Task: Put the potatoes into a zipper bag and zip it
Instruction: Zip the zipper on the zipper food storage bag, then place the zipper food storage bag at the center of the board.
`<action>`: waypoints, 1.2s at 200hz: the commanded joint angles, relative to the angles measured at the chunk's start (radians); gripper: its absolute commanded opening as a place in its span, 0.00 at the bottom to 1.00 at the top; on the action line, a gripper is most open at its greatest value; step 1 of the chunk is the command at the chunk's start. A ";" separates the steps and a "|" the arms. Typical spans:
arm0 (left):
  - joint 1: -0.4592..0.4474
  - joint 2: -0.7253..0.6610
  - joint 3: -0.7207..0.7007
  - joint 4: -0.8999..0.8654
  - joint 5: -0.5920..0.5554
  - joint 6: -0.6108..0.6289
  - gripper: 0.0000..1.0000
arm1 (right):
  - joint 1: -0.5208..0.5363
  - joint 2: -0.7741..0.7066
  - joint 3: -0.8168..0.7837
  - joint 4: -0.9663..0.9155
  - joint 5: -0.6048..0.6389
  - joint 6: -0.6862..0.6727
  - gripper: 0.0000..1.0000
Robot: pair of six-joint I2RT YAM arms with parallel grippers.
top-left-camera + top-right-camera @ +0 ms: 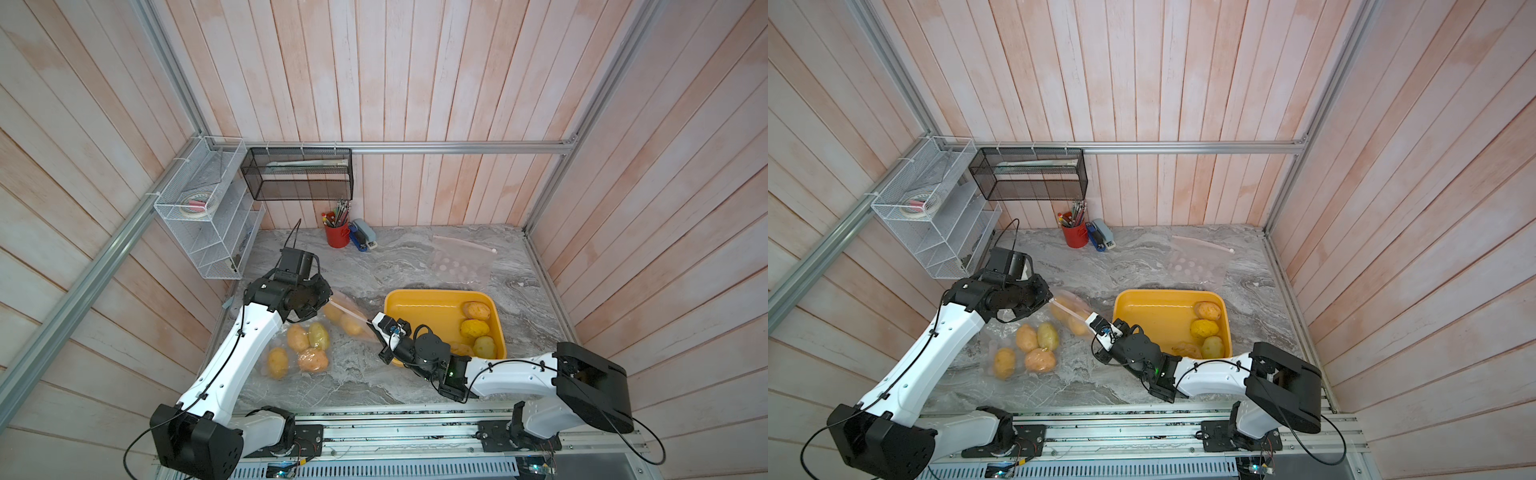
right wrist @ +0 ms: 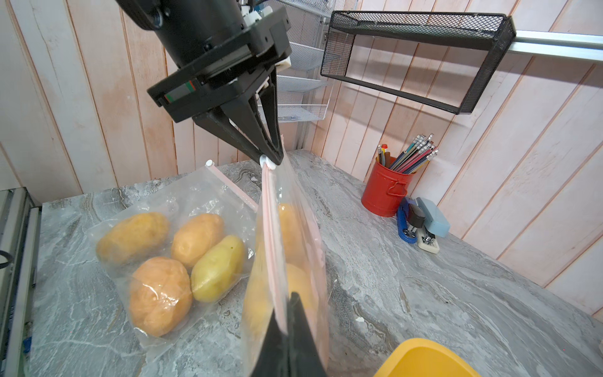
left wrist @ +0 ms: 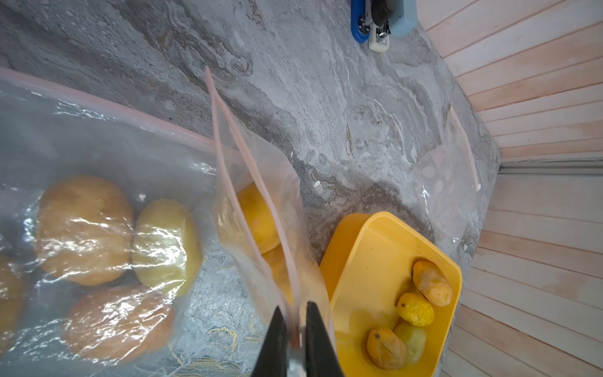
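Bagging half done on the marble table [image 1: 415, 257]. Right of centre in both top views, the yellow tray [image 1: 424, 311], four potatoes [image 1: 476, 310] left along its right-hand wall. Left of centre and lower in the frame, lying flat, a filled bag [image 1: 296, 353] with four more inside, pink strip apparently shut. Between that bag and the tray, held up by its top edge, the zipper bag [image 2: 293, 228] now in hand, seemingly two or three potatoes sagging in its belly, though hard to count through the creased film. Just above the tray in the frame, a spare empty bag [image 1: 459, 262], flat and apart from both arms. Clenched partway along the raised bag's strip, at the white slider [image 2: 266, 161]: the left gripper [image 2: 274, 157]. Pinched tight on the right end: the right gripper [image 1: 372, 322], stretching the strip into a straight line between the two. Judged to be the zipping step for this bag, with the two tracks seen slightly parted in the left wrist view. Calls next for a firm anchor at the right end and a straight, level draw of the slider along the strip away from it, with no slack or twist; after that, on to the tray's remainder and the spare bag.
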 commanded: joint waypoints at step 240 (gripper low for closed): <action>0.181 0.059 0.201 -0.079 -0.328 -0.112 0.00 | -0.104 0.060 0.158 -0.090 0.035 0.243 0.00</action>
